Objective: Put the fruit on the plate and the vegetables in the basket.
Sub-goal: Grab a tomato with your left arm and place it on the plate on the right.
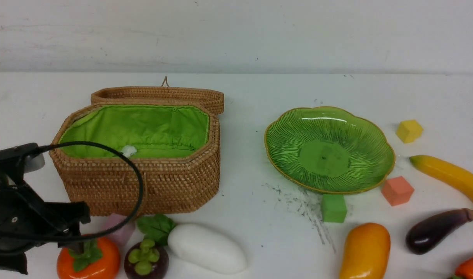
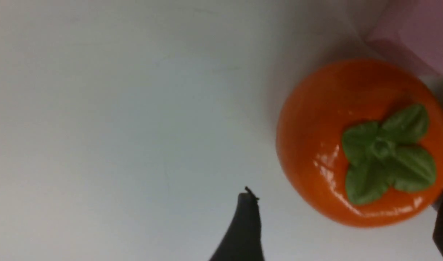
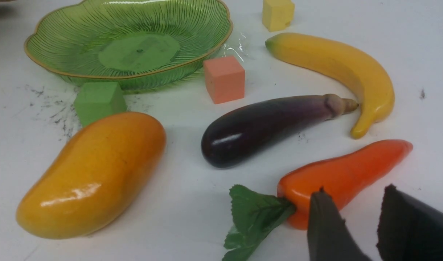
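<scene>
The persimmon (image 1: 104,261) sits upright, leaf cap up, on the table (image 1: 240,116) at the near left, in front of the basket (image 1: 143,182). The left gripper (image 2: 346,206) is above it with its fingers spread. One finger (image 2: 243,228) stands clear of the fruit's side. The other shows only at the edge of the left wrist view. A pink cube (image 1: 122,228) lies between persimmon and basket. The mangosteen (image 1: 146,261) stands just right of the persimmon, and the radish (image 1: 205,248) lies just right of that, leaves toward the basket. The basket's lid (image 1: 162,95) is folded back, exposing the green lining. The plate (image 1: 329,155) sits well to the right of the basket. A green cube (image 1: 333,208) and an orange cube (image 1: 397,190) lie at its near rim, and a yellow cube (image 1: 409,130) lies off its right side. The mango (image 1: 365,252) lies near the green cube. Further right, the eggplant (image 1: 437,230) lies between the banana (image 1: 453,176) and the carrot (image 1: 470,269), stem end close to the banana. The right gripper (image 3: 355,195) is above the carrot's leaf end, fingers (image 3: 326,224) apart and gripping nothing.
</scene>
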Robot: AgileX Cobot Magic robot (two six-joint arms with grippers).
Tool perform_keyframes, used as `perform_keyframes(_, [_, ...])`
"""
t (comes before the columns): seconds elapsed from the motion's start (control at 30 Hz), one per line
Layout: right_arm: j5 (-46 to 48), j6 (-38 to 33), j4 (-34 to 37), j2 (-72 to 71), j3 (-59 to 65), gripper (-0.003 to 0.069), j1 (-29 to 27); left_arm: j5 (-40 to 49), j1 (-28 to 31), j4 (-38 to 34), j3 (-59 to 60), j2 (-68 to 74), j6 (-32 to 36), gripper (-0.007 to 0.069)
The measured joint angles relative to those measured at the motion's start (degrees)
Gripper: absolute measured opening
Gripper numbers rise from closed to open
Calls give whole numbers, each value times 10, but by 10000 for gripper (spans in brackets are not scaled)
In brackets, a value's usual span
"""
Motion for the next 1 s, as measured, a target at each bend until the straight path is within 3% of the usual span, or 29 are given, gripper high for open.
perform_keyframes(0.13, [0, 0, 0, 0, 0, 243, 0, -39, 0, -3, -2, 54, -3, 628])
perform_keyframes(0.43, [0, 0, 0, 0, 0, 243, 0, -126, -3, -37, -15, 117, -8, 491])
perform_keyframes(1.0, [0, 0, 0, 0, 0, 243, 0, -97, -3, -37, -12, 101, -11, 489])
